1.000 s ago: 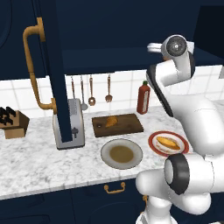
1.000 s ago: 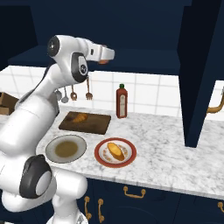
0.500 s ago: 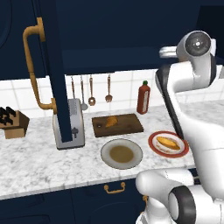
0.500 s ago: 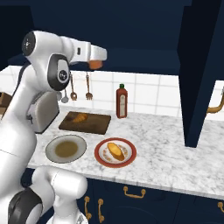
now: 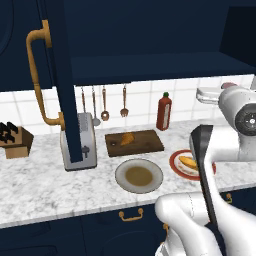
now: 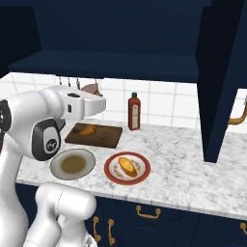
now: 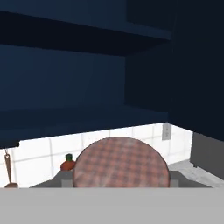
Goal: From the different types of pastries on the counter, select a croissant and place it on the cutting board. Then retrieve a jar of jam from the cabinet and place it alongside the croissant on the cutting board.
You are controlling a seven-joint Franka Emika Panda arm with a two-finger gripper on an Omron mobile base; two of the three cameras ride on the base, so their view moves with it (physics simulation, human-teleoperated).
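My gripper (image 7: 120, 183) is shut on the jar of jam (image 7: 120, 162), whose round plaid reddish lid faces the hand view. The jar (image 6: 90, 88) shows as a small reddish shape behind my white hand, held in the air above the counter (image 6: 178, 159). In the left base view it (image 5: 229, 85) sits at the far right, level with the tiles. The croissant (image 5: 127, 138) lies on the dark cutting board (image 5: 147, 144), also seen from the right as croissant (image 6: 88, 129) on board (image 6: 107, 139). The cabinet (image 5: 60, 75) stands open, its shelf dark.
A yellow-orange pastry (image 6: 127, 165) rests on a red plate (image 6: 112, 172). In front of the board lies a grey plate (image 5: 139, 175). A red sauce bottle (image 5: 163, 111) stands by the tiles, a toaster (image 5: 80, 142) and knife block (image 5: 12, 140) to the left. An open door (image 6: 219, 82) hangs at right.
The hand with the jar has come away from the cabinet and down toward the counter, while the upper arm has swung lower across both base views.
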